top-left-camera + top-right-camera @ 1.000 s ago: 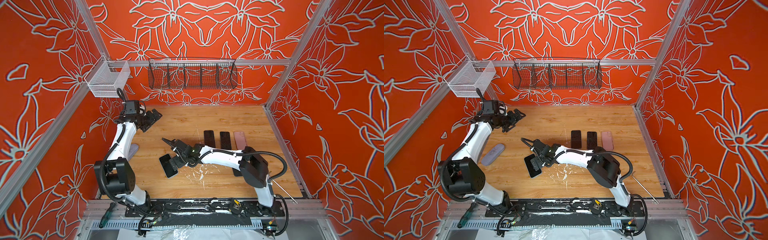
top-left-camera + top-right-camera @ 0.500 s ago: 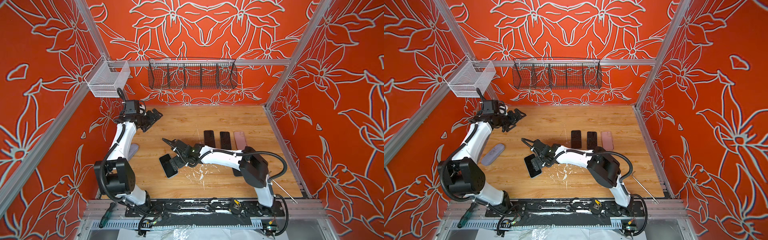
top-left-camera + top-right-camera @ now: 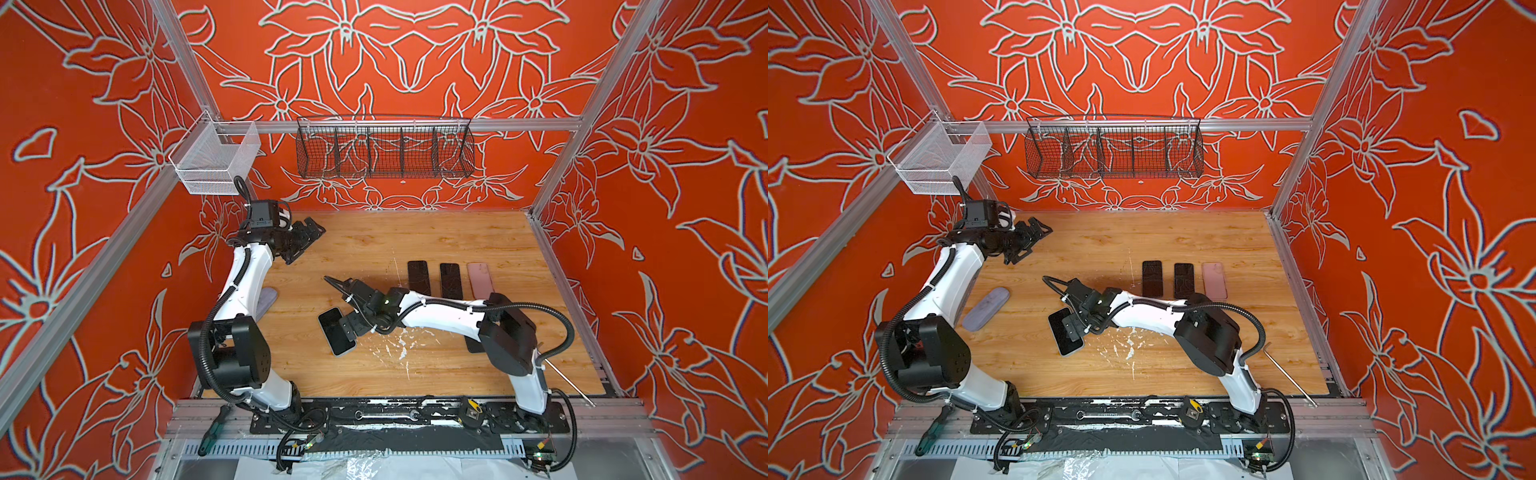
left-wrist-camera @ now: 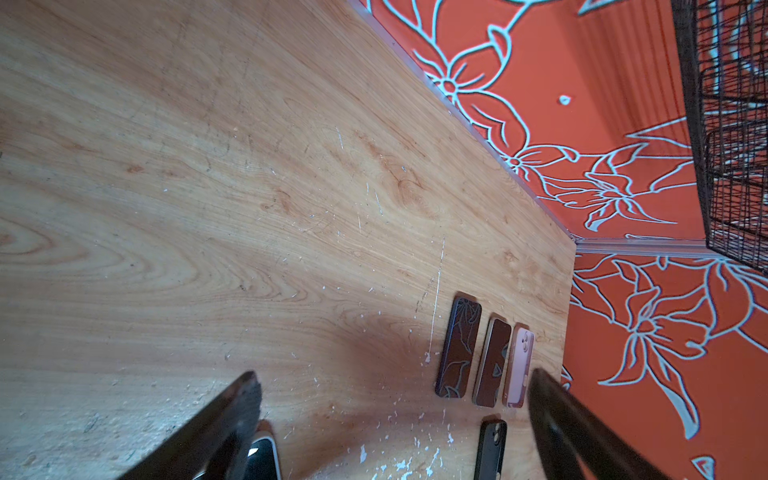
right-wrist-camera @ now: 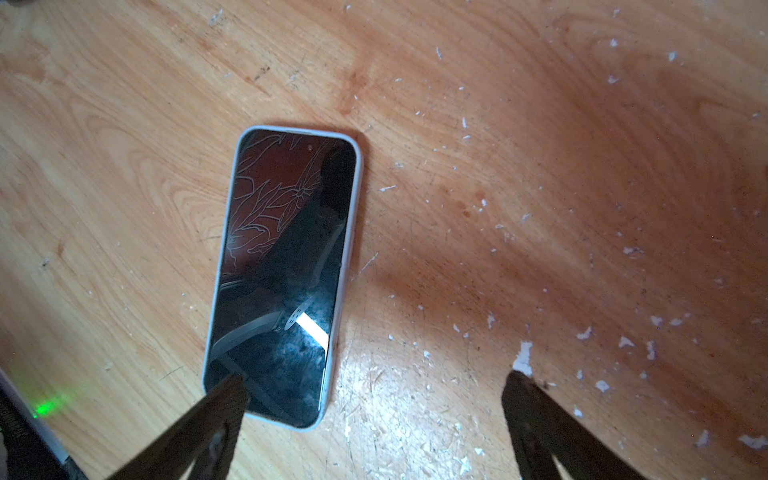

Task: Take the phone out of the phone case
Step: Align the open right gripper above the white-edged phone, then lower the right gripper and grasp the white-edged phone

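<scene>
1. Position. The phone (image 5: 286, 270) lies flat and screen-up on the wooden table (image 3: 374, 241), seated in the phone case (image 5: 291, 127). In both top views it sits at about 8 o'clock from the table's centre, its long axis running from 11 to 5 o'clock.

2. Appearance. The screen is black and glossy. It mirrors the white flower lines of the wall and one bright bar of light. The end nearer my right wrist camera carries a grey, smeared haze, and a small dot sits near the far end. The case shows as a thin pale blue-white rim around all four edges, with rounded corners.

3. My right gripper (image 5: 374, 384): jaws spread wide, grasping nothing. One fingertip (image 5: 224, 399) overlaps the phone's near corner in the right wrist view; I cannot tell whether it touches the glass. The other stands over bare wood flecked with white, well apart from the phone.

4. My left gripper (image 3: 305, 243): jaws spread wide and empty, held above the table at 11 o'clock of the phone, well apart from it.

5. Surroundings. Two dark phones (image 3: 417, 276) and a pink phone (image 3: 481, 280) lie in a row at 2 o'clock of the cased phone. A lavender case (image 3: 986, 308) lies at 9 o'clock of it
</scene>
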`<state>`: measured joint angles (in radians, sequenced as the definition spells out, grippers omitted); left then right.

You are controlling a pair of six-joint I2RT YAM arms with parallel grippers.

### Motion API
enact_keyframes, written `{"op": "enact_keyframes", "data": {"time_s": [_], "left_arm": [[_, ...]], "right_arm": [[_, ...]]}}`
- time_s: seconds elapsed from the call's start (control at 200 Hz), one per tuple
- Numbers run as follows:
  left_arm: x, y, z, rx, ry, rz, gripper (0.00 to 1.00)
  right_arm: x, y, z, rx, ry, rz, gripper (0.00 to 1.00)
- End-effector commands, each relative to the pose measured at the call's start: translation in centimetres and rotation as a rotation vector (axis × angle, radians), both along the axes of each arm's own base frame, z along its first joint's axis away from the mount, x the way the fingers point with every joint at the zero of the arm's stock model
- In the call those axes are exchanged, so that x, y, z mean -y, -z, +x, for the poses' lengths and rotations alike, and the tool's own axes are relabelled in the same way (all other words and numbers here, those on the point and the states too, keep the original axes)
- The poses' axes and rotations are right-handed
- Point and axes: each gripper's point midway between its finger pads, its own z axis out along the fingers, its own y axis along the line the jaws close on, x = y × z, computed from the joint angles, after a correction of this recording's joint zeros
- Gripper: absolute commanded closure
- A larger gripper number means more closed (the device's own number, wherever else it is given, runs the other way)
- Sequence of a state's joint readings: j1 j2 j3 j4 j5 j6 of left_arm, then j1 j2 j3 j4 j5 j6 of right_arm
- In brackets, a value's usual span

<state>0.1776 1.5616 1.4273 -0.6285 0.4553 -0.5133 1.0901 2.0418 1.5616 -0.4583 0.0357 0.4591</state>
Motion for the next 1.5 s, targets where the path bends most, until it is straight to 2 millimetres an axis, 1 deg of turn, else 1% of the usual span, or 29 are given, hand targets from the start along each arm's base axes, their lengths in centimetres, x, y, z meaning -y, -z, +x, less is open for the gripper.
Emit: {"op": "enact_keyframes", "data": {"time_s": [0.0,0.315,0.405,0.51,0.656,0.736,0.951,1.076,1.231,1.406,1.496], "left_arm": [[-0.2,-0.1,0.1,0.0,0.005,0.001,0.03],[-0.2,0.0,0.2,-0.005,0.0,-0.001,0.03],[0.1,-0.2,0.1,-0.006,0.015,-0.016,0.03],[-0.2,0.0,0.1,-0.002,0.0,-0.006,0.03],[0.1,-0.2,0.1,0.001,0.009,-0.015,0.03],[-0.3,0.0,0.1,-0.002,-0.004,0.003,0.03],[-0.2,-0.2,0.0,-0.002,-0.001,0.002,0.03],[-0.4,-0.1,0.1,-0.009,0.001,0.007,0.03],[-0.8,0.0,0.1,-0.017,-0.01,0.01,0.03],[-1.8,0.3,0.1,-0.03,-0.036,0.015,0.03],[-2.7,0.5,0.1,-0.038,-0.056,0.008,0.03]], "right_arm": [[0.4,-0.7,-0.4,0.005,-0.008,0.009,0.02],[0.6,-1.2,-0.4,0.01,-0.009,0.01,0.02],[0.9,-1.0,-0.3,0.02,-0.002,0.001,0.02],[0.9,-0.9,-0.4,0.009,-0.004,-0.001,0.02],[1.2,-0.7,-0.5,0.012,-0.006,-0.009,0.02],[1.0,-0.8,-0.6,0.007,-0.007,0.002,0.02],[0.8,-0.9,-0.6,0.001,-0.016,0.002,0.02],[0.5,-1.0,-0.7,-0.004,-0.019,0.015,0.02],[-0.2,-1.0,-1.3,-0.011,-0.03,0.03,0.02],[-1.1,-1.1,-2.1,0.01,-0.036,0.022,0.02],[-2.1,-0.9,-2.7,0.018,-0.047,0.013,0.02]]}}
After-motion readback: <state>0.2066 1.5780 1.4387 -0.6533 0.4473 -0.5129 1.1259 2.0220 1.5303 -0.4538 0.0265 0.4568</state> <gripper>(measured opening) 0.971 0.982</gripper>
